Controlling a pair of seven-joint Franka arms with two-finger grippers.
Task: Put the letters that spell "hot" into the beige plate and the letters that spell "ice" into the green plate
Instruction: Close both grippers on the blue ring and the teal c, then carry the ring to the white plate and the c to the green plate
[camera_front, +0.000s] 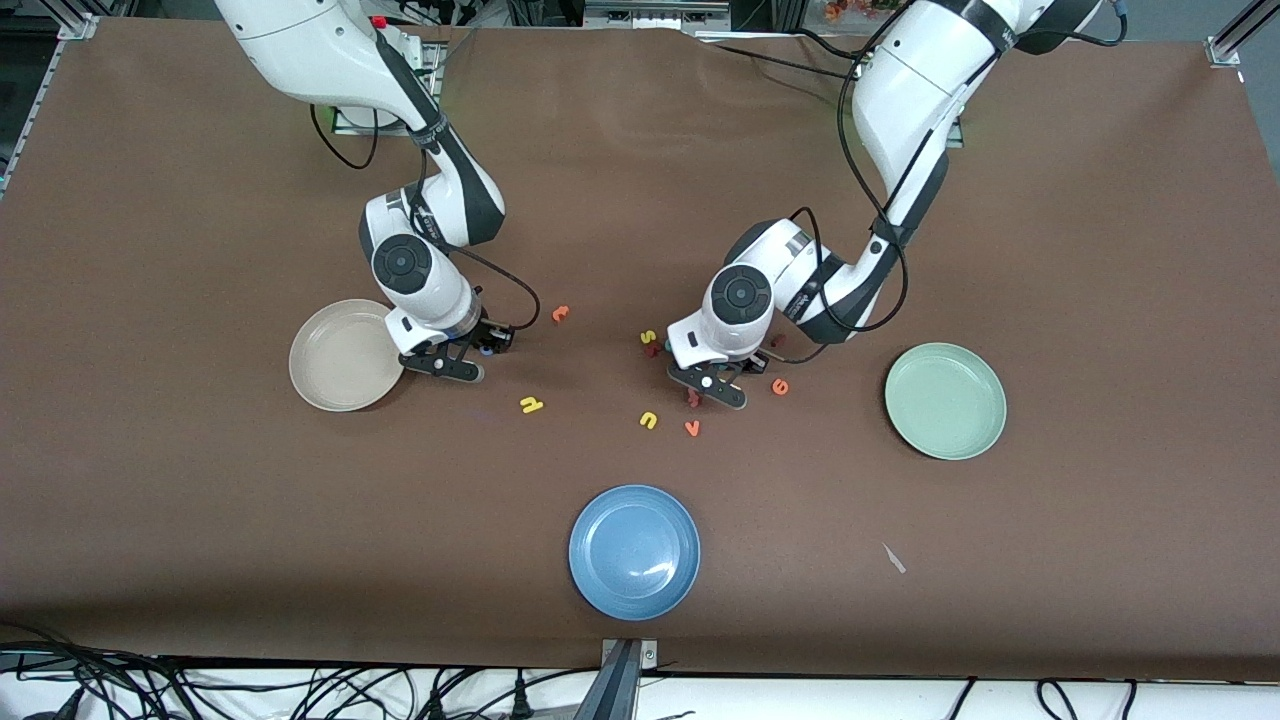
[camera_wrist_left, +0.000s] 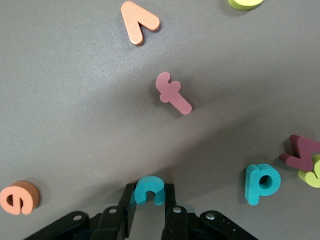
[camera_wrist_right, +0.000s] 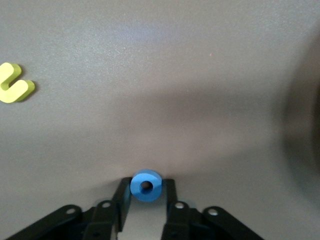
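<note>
My left gripper (camera_front: 730, 370) is down at the table, shut on the teal c (camera_wrist_left: 149, 190), which is pinched between both fingers. The orange e (camera_front: 780, 386) lies beside it toward the green plate (camera_front: 945, 400). My right gripper (camera_front: 484, 350) is low beside the beige plate (camera_front: 340, 355) and is closing on the blue ring-shaped o (camera_wrist_right: 146, 186). The yellow h (camera_front: 531, 404) lies nearer the front camera than that gripper. The orange t (camera_front: 560, 313) lies farther from the camera. Both plates hold nothing.
A pink f (camera_wrist_left: 173, 93), orange v (camera_front: 692, 428) and yellow u (camera_front: 649, 420) lie close to the left gripper. A teal d (camera_wrist_left: 261, 183), dark red letter (camera_wrist_left: 301, 152) and yellow s (camera_front: 647, 337) cluster beside it. A blue plate (camera_front: 634, 551) sits near the front edge.
</note>
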